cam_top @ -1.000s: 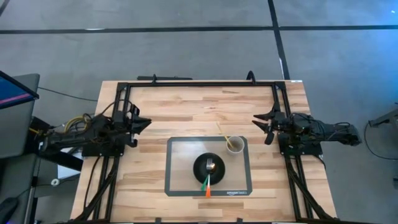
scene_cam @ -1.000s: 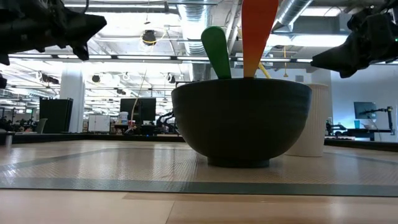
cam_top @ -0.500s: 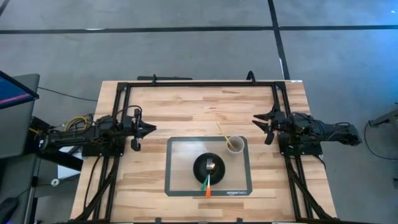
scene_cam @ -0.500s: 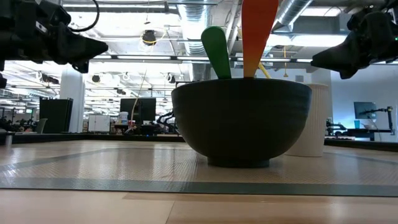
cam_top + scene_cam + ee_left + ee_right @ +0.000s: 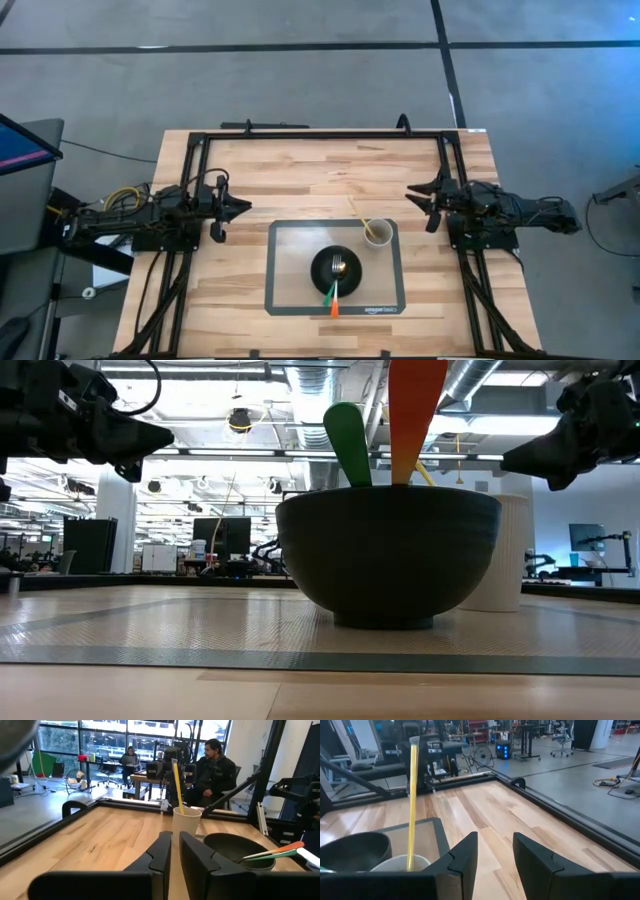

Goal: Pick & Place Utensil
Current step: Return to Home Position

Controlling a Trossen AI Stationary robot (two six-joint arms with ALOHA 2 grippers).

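A dark bowl (image 5: 336, 268) stands on a grey mat (image 5: 290, 260) and holds a green-handled utensil (image 5: 329, 291) and an orange-handled one (image 5: 336, 300), both leaning on its near rim. A white cup (image 5: 378, 232) with a yellow utensil (image 5: 357, 213) stands at the mat's far right corner. My left gripper (image 5: 240, 208) hovers left of the mat, its fingers (image 5: 165, 852) nearly closed and empty. My right gripper (image 5: 415, 195) hovers right of the cup, open and empty.
A black metal frame (image 5: 320, 134) runs round the table's edges. Bare wood lies between the mat and the frame on all sides. People sit in the room beyond the table, seen in the left wrist view (image 5: 212, 767).
My left gripper has moved down toward the table and has turned to point more level. My right gripper has kept still.
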